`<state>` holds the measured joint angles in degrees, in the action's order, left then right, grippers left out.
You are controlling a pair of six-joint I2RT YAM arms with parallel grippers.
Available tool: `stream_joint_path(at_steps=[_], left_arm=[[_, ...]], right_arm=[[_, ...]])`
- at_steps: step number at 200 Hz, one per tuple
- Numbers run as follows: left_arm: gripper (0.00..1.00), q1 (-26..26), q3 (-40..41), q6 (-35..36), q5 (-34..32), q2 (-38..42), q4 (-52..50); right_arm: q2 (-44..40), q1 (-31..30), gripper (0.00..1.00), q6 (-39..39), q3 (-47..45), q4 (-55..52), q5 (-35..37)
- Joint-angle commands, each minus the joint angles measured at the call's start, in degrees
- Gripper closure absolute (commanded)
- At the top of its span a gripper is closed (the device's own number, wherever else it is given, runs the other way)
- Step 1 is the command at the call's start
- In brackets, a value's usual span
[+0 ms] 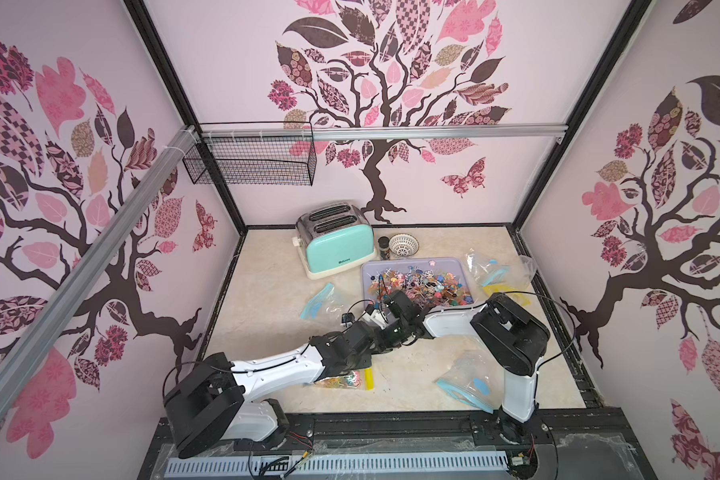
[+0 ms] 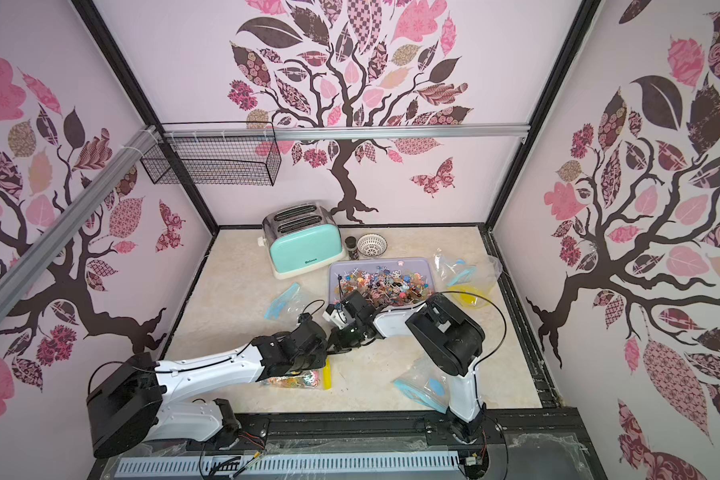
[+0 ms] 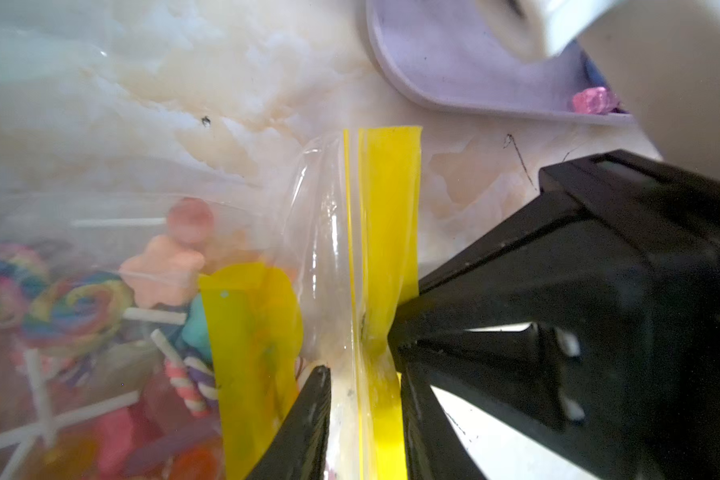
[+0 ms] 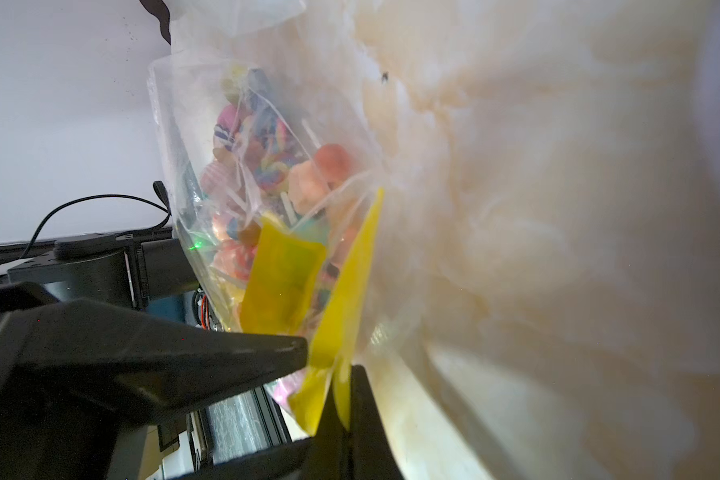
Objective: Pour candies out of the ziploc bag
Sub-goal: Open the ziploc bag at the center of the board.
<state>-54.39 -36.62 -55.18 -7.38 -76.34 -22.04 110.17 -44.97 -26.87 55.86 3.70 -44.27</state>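
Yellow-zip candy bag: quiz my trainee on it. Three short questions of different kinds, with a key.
1. True or false: the right gripper is shut on the yellow zip strip of the candy bag.
2. The loose candies lie in: A the lavender tray; B the wire basket; C the toaster.
3. Short answer: is the gripped bag empty?
Key: 1 true; 2 A; 3 no, lollipops show through it.
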Motion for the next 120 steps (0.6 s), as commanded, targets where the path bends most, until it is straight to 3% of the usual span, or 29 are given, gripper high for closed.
stream_joint_path(at_steps=[1,51,120], left_arm=[[0.67,0.17,0.36,1.28,2.39,-0.11,2.34],[0.59,-0.19,2.48,2.34,4.54,2.54,2.02],[0.66,-0.19,1.05,2.02,2.36,-0.27,0.91]], right_arm=[[-2.66,-0.42,1.00,0.93,0.58,-0.79,-1.52],[-2.98,-0.38,1.00,0.95,1.42,-1.51,-1.18],[-3.29,-0.43,1.00,1.17,1.21,-1.85,-1.03]])
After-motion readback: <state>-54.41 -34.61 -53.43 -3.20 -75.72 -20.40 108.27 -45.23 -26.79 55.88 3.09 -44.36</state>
